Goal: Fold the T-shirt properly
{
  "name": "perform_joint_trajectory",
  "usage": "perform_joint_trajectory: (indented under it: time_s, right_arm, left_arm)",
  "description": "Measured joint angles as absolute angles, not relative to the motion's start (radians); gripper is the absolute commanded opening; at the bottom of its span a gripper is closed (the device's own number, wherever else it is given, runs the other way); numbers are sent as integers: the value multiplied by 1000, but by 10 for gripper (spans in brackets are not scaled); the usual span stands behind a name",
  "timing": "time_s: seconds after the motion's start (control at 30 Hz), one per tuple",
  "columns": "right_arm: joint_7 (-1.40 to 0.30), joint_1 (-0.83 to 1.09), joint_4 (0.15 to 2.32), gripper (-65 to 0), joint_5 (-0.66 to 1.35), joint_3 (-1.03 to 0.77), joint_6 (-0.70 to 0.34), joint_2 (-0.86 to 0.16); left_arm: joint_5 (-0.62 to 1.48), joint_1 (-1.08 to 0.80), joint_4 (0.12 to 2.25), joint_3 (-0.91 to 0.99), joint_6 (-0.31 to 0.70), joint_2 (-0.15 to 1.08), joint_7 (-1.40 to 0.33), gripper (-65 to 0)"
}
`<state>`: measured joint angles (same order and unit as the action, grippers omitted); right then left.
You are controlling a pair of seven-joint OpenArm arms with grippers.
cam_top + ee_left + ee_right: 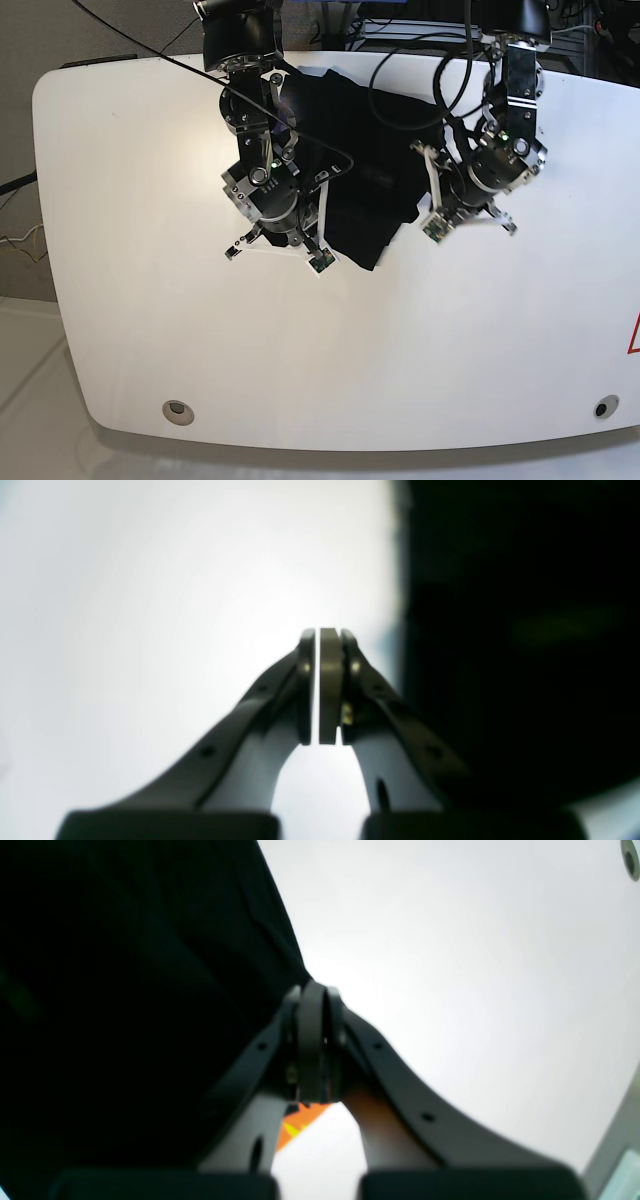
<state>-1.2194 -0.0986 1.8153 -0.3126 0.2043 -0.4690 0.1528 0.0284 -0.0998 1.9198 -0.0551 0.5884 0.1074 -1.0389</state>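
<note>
The black T-shirt (365, 190) lies bunched on the white table (150, 300), between my two arms. In the right wrist view the T-shirt (125, 990) fills the left side, and a small orange-yellow print (299, 1122) shows under the fingers. My right gripper (315, 990) is shut, with its tips right at the cloth's edge; I cannot tell whether cloth is pinched. In the left wrist view my left gripper (322, 632) is shut over bare table, with nothing seen between its pads. There the T-shirt (510, 630) lies just to its right, apart from the tips.
Cables hang over the table's far edge behind the arms (420, 50). Two round holes sit near the table's front edge (178, 408) (600, 407). A red mark (634, 335) shows at the right rim.
</note>
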Motion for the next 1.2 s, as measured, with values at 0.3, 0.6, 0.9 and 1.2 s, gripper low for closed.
perform_joint_trajectory:
  time_s: [0.3, 0.6, 0.9, 1.2]
  right_arm:
    - [-1224, -137, 1692, -650, -317, 204, -416, 150]
    - [-1224, -146, 1673, -650, -295, 203, -399, 149]
    - [-1213, -183, 1673, -650, -122, 125, -400, 152]
    - [-1190, -192, 1671, -650, -47, 130, -400, 151]
  left_arm:
    - [197, -183, 1933, -51, 584, 59, -1040, -650]
    - [262, -228, 1935, -51, 583, 28, -1044, -650]
    - [281, -258, 1940, -50, 583, 22, -1056, -650]
    - [286, -306, 1940, -52, 584, -20, -1058, -650]
